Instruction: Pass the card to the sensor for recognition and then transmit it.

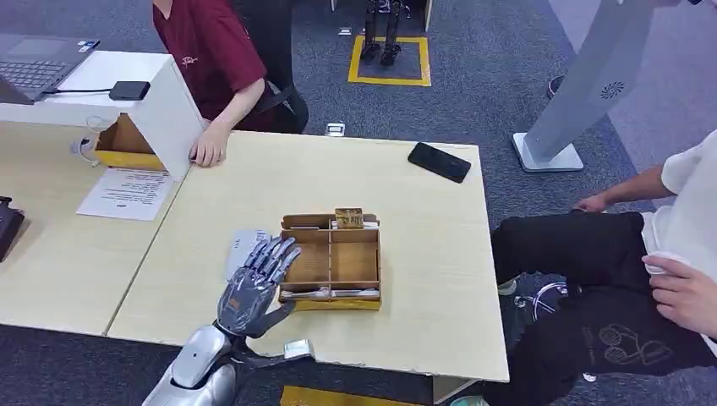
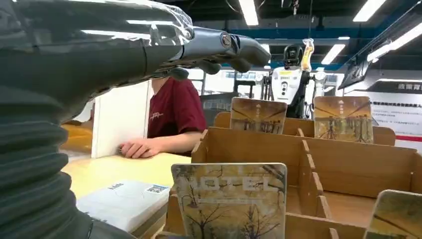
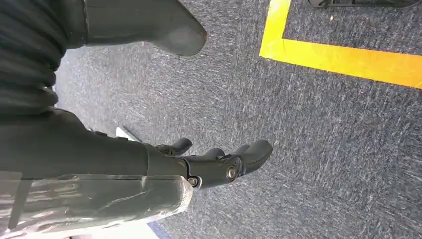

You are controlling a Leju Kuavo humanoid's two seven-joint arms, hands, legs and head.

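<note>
The card stands upright in the near slot of the cardboard organizer, beside the left hand's thumb and not yet touched; more cards of the same print stand in the far compartments. In the head view the left hand hovers over the table at the organizer's near-left corner, palm down, fingers spread and holding nothing — the left wrist view agrees, with the fingers reaching out above the box rather than around a card. A flat white device lies right under those fingers and may be the sensor, though I cannot tell for sure.

The right hand hangs over the carpet beside a yellow floor line, fingers nearly straight with nothing between them.

As I judge it, this is the approach before the pick-up. The next move calls for lowering the fingers past the organizer's front wall and pinching the card's top edge without tipping it — thin and upright, it leaves little to grip. A person sits at the far side, another to the right.
</note>
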